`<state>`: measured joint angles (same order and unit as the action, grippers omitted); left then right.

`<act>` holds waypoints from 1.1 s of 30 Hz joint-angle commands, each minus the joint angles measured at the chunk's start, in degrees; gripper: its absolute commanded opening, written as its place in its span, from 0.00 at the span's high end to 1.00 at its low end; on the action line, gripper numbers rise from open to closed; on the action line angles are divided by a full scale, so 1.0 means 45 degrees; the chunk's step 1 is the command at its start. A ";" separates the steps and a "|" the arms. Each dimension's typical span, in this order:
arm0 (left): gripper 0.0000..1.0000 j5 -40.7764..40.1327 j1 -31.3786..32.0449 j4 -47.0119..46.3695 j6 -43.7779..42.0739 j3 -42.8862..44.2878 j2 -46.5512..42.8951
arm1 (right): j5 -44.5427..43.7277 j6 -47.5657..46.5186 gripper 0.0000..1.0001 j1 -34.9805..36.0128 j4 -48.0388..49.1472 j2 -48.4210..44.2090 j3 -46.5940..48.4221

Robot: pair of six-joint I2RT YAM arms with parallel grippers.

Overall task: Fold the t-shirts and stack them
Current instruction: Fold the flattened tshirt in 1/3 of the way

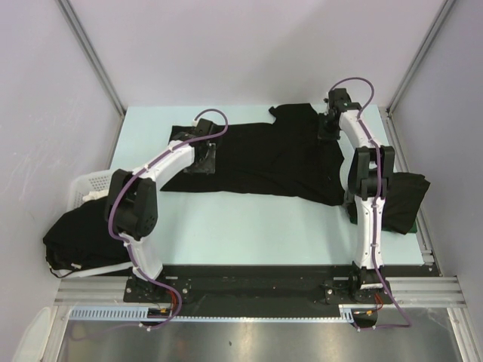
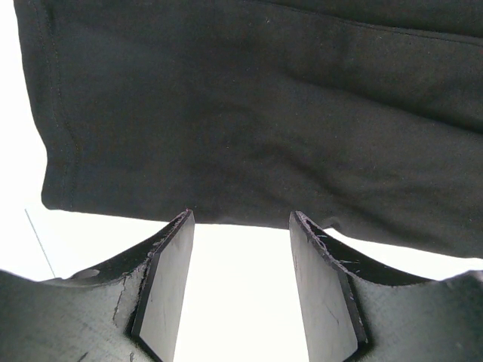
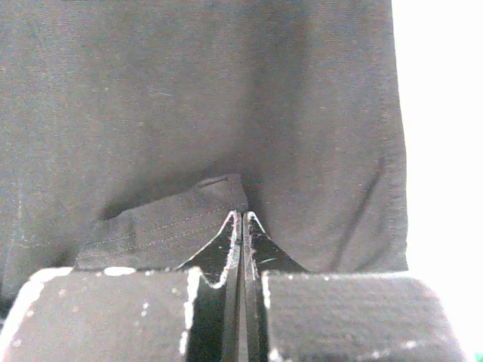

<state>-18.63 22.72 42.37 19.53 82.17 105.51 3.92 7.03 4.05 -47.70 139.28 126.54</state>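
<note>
Shirt [image 1: 256, 162]: black, spread flat mid-table [image 1: 249, 226], sleeve at far right.
Left gripper [image 2: 241, 219]: fingers moderately apart, nothing between them, tips just short of the shirt's hem.
Right gripper [image 3: 241, 215]: fingers pressed together, pinching a raised fold of the shirt.
Stack [image 1: 404, 197]: dark folded cloth, right edge.
Basket [image 1: 87, 183]: left, with black cloth.

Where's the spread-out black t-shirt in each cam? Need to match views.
Top external: spread t-shirt across the middle of the table.
Left wrist: fills upper frame, hem just past the open left claw.
Right wrist: fills most of frame, fold pinched by the shut right claw.
Shared landmark: pale table bordering the shirt's edge.
</note>
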 commanded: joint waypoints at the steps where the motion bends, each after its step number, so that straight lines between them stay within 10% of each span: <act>1: 0.41 0.0117 0.0049 -0.0275 0.0211 -0.0096 -0.0693 | -0.0208 -0.0273 1.00 -0.0081 0.0230 -0.0269 0.0668; 33: 0.41 0.0078 0.0049 -0.0060 0.0152 -0.0272 -0.0655 | 0.1218 -0.0624 1.00 -0.0432 0.1011 0.1860 0.3833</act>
<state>-18.65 22.72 42.54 19.51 81.30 105.06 8.40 4.86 2.50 -46.65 147.55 139.98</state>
